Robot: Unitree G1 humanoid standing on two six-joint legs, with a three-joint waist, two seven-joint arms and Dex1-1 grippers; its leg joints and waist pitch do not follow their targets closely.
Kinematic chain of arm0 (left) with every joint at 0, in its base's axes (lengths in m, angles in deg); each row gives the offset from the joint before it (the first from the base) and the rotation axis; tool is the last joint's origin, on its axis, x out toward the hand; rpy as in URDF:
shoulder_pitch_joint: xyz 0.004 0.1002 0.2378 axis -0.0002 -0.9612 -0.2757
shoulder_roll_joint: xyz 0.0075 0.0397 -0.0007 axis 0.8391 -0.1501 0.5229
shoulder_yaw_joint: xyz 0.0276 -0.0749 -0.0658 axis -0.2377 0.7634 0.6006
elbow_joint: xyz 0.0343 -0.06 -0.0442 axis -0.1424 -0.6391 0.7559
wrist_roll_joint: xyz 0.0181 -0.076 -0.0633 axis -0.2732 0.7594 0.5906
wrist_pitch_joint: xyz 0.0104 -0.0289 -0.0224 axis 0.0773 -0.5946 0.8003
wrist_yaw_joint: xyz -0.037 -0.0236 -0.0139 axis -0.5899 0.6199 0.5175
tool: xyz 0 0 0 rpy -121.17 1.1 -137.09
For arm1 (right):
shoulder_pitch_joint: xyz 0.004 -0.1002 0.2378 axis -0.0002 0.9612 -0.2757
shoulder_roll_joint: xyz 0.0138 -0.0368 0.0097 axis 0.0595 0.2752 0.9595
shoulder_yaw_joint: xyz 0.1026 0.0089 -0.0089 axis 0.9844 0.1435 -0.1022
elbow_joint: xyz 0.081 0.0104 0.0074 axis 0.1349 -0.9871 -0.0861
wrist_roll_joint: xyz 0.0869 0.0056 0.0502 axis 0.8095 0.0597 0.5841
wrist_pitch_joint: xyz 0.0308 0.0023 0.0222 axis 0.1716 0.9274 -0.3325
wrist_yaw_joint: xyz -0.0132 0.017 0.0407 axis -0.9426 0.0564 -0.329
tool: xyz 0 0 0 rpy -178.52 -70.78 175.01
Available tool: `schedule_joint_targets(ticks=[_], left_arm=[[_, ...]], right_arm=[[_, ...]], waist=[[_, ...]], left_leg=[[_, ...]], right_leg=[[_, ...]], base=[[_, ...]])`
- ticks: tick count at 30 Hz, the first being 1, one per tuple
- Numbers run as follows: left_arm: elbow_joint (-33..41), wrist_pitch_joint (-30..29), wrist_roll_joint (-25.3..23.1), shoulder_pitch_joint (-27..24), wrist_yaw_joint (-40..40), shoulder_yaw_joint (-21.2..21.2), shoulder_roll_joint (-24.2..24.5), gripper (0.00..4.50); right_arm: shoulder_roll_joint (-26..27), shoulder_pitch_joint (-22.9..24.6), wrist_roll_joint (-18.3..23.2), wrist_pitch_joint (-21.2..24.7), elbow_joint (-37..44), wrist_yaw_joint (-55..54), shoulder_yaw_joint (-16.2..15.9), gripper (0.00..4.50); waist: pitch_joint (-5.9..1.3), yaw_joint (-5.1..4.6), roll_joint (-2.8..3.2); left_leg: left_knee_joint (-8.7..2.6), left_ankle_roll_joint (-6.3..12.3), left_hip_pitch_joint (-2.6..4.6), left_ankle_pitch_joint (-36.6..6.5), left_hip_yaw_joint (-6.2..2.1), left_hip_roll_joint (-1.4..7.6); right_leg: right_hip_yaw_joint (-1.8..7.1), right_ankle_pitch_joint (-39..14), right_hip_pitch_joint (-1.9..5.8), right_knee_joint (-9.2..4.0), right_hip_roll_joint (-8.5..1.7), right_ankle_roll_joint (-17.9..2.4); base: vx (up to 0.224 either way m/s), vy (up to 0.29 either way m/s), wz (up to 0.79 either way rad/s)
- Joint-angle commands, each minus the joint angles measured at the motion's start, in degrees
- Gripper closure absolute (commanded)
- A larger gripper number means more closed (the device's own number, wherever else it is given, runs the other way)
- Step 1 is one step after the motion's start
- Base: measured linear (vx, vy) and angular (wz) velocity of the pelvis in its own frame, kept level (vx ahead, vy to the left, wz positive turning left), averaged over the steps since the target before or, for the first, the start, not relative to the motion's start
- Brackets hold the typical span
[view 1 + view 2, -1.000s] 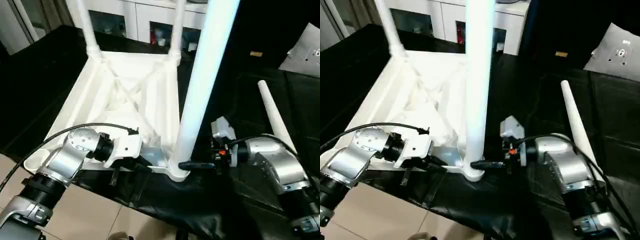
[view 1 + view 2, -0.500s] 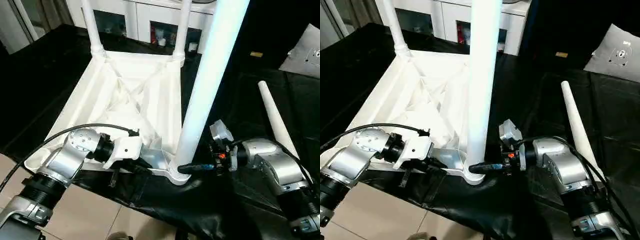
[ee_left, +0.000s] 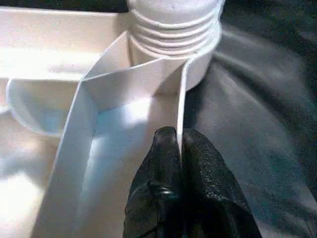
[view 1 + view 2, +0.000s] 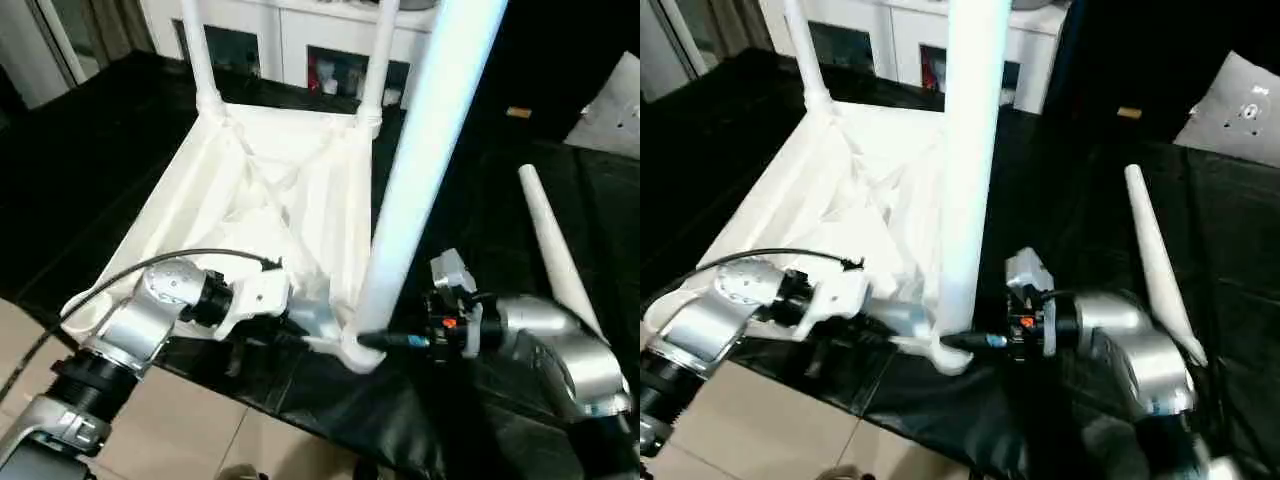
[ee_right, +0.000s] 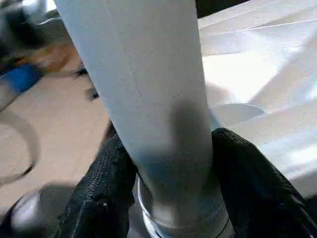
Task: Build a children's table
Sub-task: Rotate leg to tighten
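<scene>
The children's table top (image 4: pixel 270 200) lies upside down on the black cloth, ribs facing up. Two white legs (image 4: pixel 200 60) (image 4: pixel 380 60) stand in its far corner sockets. A third leg (image 4: pixel 420 170) rises, slightly tilted, from the near right corner socket (image 4: pixel 358 352). My right gripper (image 4: pixel 375 342) is shut on this leg's base, one black finger (image 5: pixel 101 188) on each side of the leg (image 5: pixel 143 74). Just left of that socket, my left gripper (image 3: pixel 178 136) is shut on the thin rim wall (image 3: pixel 182 99) of the table top. Another leg (image 4: pixel 550 250) lies loose on the cloth at the right.
A white shelved cabinet (image 4: pixel 300 40) stands behind the table top. A grey-white cushion-like panel (image 4: pixel 615 110) lies at the far right, with a small tan piece (image 4: pixel 518 112) near it. The cloth's front edge drops to tiled floor (image 4: pixel 200 430) beneath my forearms.
My right gripper's fingers have closed in on the base of the near leg. The left gripper keeps its pinch on the rim. The head camera has shifted slightly.
</scene>
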Motion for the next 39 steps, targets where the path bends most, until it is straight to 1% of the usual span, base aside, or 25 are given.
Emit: schedule_joint_targets(ticks=[1, 3, 4, 5, 7, 8, 10, 11, 12, 14, 15, 16, 17, 18, 20, 21, 24, 25, 26, 27, 30, 31, 33, 36, 39], left_arm=[[2.44, -4.40, 0.05, -0.30, -6.26, -0.46, -3.87, 4.50], [3.25, -6.80, -0.45, -0.26, -9.33, 0.20, -5.65, 4.50], [3.75, -9.33, -1.33, -0.14, -13.42, 0.90, -8.14, 4.50], [3.84, -10.51, -1.66, -0.03, -15.28, 1.22, -9.37, 4.50], [3.66, -13.61, -2.67, 0.67, -21.50, 2.31, -13.43, 4.50], [3.17, -14.21, -3.10, 1.15, -24.19, 2.83, -15.14, 4.50], [1.91, -16.06, -4.02, 2.59, -31.19, 4.44, -19.62, 4.50], [1.54, -16.29, -4.13, 3.00, -33.03, 4.95, -20.86, 4.50], [0.91, -17.04, -4.60, 3.98, -37.09, 5.81, -23.58, 4.50], [0.77, -17.39, -5.12, 4.53, -39.62, 6.28, -25.32, 4.50], [0.74, -17.75, -5.44, 4.98, -40.89, 6.34, -26.42, 4.50], [1.09, -18.32, -5.89, 5.19, -41.75, 6.28, -27.33, 4.50], [1.69, -18.78, -6.29, 5.23, -42.29, 6.03, -27.98, 4.50], [2.30, -19.23, -6.59, 5.12, -42.00, 5.62, -27.95, 4.50], [3.21, -19.85, -7.27, 4.80, -41.39, 4.80, -27.22, 4.50], [3.34, -19.94, -7.46, 4.68, -41.30, 4.55, -26.74, 4.50], [4.92, -20.13, -7.47, 3.16, -38.81, 3.79, -23.61, 4.50], [5.47, -20.08, -7.33, 2.61, -37.68, 3.61, -22.57, 4.50], [5.77, -20.03, -7.23, 2.31, -37.04, 3.52, -22.01, 4.50], [6.77, -18.90, -6.74, 1.00, -33.96, 2.98, -19.57, 4.50], [7.63, -17.25, -6.11, -0.29, -30.97, 2.61, -17.16, 4.50], [7.81, -16.44, -5.93, -0.94, -29.36, 2.42, -15.61, 4.50], [7.94, -16.05, -5.75, -1.30, -28.52, 2.23, -14.60, 4.50], [7.75, -14.17, -5.05, -2.20, -26.00, 1.95, -11.53, 4.50], [7.29, -11.01, -3.75, -3.09, -21.35, 1.94, -8.12, 4.50]], right_arm=[[3.99, 1.12, 0.33, 3.18, 1.03, -6.29, -1.84, 2.41], [6.73, 1.90, -0.15, 3.38, 1.95, -10.70, -1.00, 2.41], [9.74, 2.51, -1.73, 3.57, 2.35, -16.24, -0.59, 2.41], [10.91, 2.72, -2.65, 3.21, 2.37, -18.34, -0.70, 2.41], [14.67, 2.81, -5.68, 3.32, 1.94, -25.90, -0.56, 2.42], [16.36, 2.49, -7.02, 3.17, 1.17, -29.52, -0.11, 2.43], [20.86, 1.09, -8.48, 3.31, -0.98, -38.00, 1.90, 2.43], [21.89, 0.57, -9.07, 3.05, -1.75, -40.14, 2.31, 2.44], [24.26, -0.78, -10.30, 2.44, -3.55, -44.89, 3.13, 2.45], [26.11, -1.72, -10.97, 2.01, -4.59, -48.02, 3.95, 2.46], [27.44, -2.67, -11.58, 1.78, -5.54, -50.52, 4.55, 2.46], [28.59, -3.40, -12.35, 1.75, -6.15, -52.95, 5.02, 2.46], [29.63, -3.86, -13.29, 1.58, -6.60, -55.36, 5.54, 2.46], [30.17, -4.03, -13.44, 0.93, -6.92, -56.09, 5.89, 2.11], [30.87, -4.21, -13.84, -0.71, -7.56, -56.84, 6.22, 1.90], [30.86, -4.22, -14.04, -1.28, -7.77, -56.90, 6.05, 1.76], [30.28, -3.91, -13.67, -2.99, -7.30, -55.29, 6.00, 1.56], [29.74, -3.83, -13.35, -3.11, -6.85, -54.18, 5.84, 1.43], [29.38, -3.80, -13.17, -3.11, -6.57, -53.48, 5.70, 1.43], [26.28, -3.20, -13.27, -4.12, -4.88, -49.44, 4.16, 1.25], [23.41, -2.16, -12.30, -4.40, -2.95, -45.51, 3.85, 1.04], [21.40, -1.56, -11.29, -4.27, -1.86, -43.01, 4.34, 0.92], [20.09, -1.21, -10.68, -4.29, -1.27, -41.49, 4.60, 0.84], [15.26, -0.21, -8.56, -4.41, 0.59, -34.95, 5.30, 0.60], [9.53, 0.35, -5.67, -4.76, 2.19, -26.18, 5.89, 0.32]], waist=[[-1.43, -0.98, -0.26], [-1.35, -2.04, 0.33], [-1.42, -2.54, 0.30], [-1.37, -3.24, 0.61], [-1.22, -4.48, 1.20], [-1.15, -5.00, 1.56], [-0.61, -6.02, 1.78], [-0.65, -6.60, 1.89], [-0.62, -7.33, 1.79], [-0.43, -7.50, 1.93], [-0.48, -7.88, 1.56], [-0.61, -7.83, 1.47], [-0.75, -7.67, 1.37], [-0.67, -7.54, 1.45], [-0.96, -7.22, 1.36], [-1.37, -6.98, 1.24], [-2.29, -6.58, 0.66], [-2.36, -6.37, 0.75], [-2.42, -6.34, 0.67], [-3.14, -6.00, 0.59], [-3.40, -5.67, 0.30], [-3.41, -5.28, 0.04], [-3.11, -4.81, 0.48], [-2.79, -4.07, 0.47], [-2.61, -3.42, 0.51]], left_leg=[[-4.78, 2.06, -0.21, -15.33, -0.88, 1.84], [-4.94, 1.94, -0.14, -16.66, -1.25, 1.95], [-5.01, 1.89, -0.38, -16.91, -1.44, 2.07], [-5.22, 1.85, -0.77, -18.03, -1.87, 2.29], [-5.57, 1.96, -0.98, -20.38, -2.45, 2.82], [-5.57, 2.10, -0.37, -22.04, -2.45, 2.99], [-5.96, 1.89, -0.47, -25.47, -2.83, 3.28], [-5.94, 1.74, -0.01, -28.18, -2.89, 3.36], [-6.30, 1.70, -0.38, -29.62, -3.28, 3.78], [-6.99, 1.77, -1.45, -31.12, -3.74, 4.26], [-6.18, 1.65, -0.29, -29.48, -2.97, 3.03], [-5.66, 1.70, -0.19, -26.71, -2.76, 2.35], [-5.42, 2.36, -1.17, -20.98, -2.70, 2.03], [-5.54, 2.71, -1.56, -19.26, -2.72, 2.20], [-5.64, 3.25, -1.78, -15.39, -2.62, 2.62], [-5.57, 3.94, -2.36, -11.07, -2.51, 2.91], [-4.97, 5.78, -2.67, -5.29, -1.98, 2.58], [-4.74, 7.22, -2.23, -3.74, -1.58, 2.50], [-4.58, 7.77, -2.37, -3.21, -1.49, 2.40], [-3.95, 9.76, -2.89, 1.72, -1.42, 2.10], [-3.12, 13.75, -3.12, 7.92, -1.11, 1.75], [-3.02, 14.42, -3.05, 7.48, -0.99, 1.52], [-3.15, 14.30, -2.83, 5.41, -0.86, 1.89], [-3.36, 11.73, -2.66, 2.11, -0.82, 2.35], [-3.54, 9.32, -2.19, -0.79, -0.66, 2.67]], right_leg=[[2.06, -44.44, 2.36, -7.38, -4.28, -0.64], [1.18, -45.09, 2.53, -8.26, -4.28, 0.96], [0.74, -43.83, 2.91, -8.23, -4.26, 1.02], [-0.27, -42.30, 3.52, -8.57, -4.41, 1.36], [-1.09, -39.81, 4.07, -8.88, -4.60, 1.49], [-1.62, -38.15, 3.78, -9.21, -4.66, 0.85], [-2.50, -37.44, 3.94, -9.40, -4.67, 0.89], [-3.21, -37.45, 3.94, -9.71, -4.58, 1.83], [-3.14, -35.24, 4.48, -8.98, -5.00, 1.66], [-2.64, -33.47, 5.00, -7.96, -5.11, 1.59], [-1.97, -36.41, 3.53, -9.04, -5.76, 0.85], [-1.93, -37.73, 3.38, -9.44, -6.12, 0.64], [-1.57, -37.20, 3.92, -9.18, -6.61, -0.09], [-1.40, -36.39, 4.01, -9.02, -6.56, -0.39], [-0.74, -31.62, 3.94, -8.28, -6.49, -2.26], [-0.02, -24.08, 4.20, -6.86, -6.18, -5.13], [1.18, -15.70, 4.39, -4.93, -5.78, -8.78], [1.47, -14.84, 3.89, -4.86, -5.63, -10.27], [1.59, -14.46, 3.99, -4.67, -5.67, -10.93], [1.78, -9.46, 4.58, -3.63, -5.64, -12.19], [1.89, -0.68, 4.59, -2.38, -5.20, -13.79], [1.86, -1.38, 4.57, -2.47, -5.00, -13.64], [1.63, -6.43, 4.29, -2.96, -4.97, -12.82], [1.42, -15.19, 4.16, -3.74, -4.67, -9.69], [1.47, -19.16, 3.76, -4.29, -4.44, -7.85]], base=[[0.000, 0.000, 0.00], [-0.051, 0.014, -0.04], [0.000, 0.000, 0.00], [0.000, 0.000, 0.00], [0.000, 0.000, 0.00], [-0.026, 0.054, -0.01], [-0.013, 0.027, 0.00], [0.000, 0.000, 0.00], [0.000, 0.000, 0.00], [0.000, 0.000, 0.00], [0.000, 0.000, 0.00], [0.000, 0.000, 0.00], [0.000, 0.000, 0.00], [0.000, 0.000, 0.00], [0.033, -0.007, 0.01], [0.065, -0.014, 0.02], [0.064, -0.028, 0.03], [0.069, -0.056, 0.02], [0.061, -0.069, -0.01], [0.061, -0.069, -0.01], [0.039, -0.064, -0.02], [0.014, -0.058, 0.00], [-0.003, -0.052, 0.01], [0.000, 0.000, 0.00], [0.000, 0.000, 0.00]])
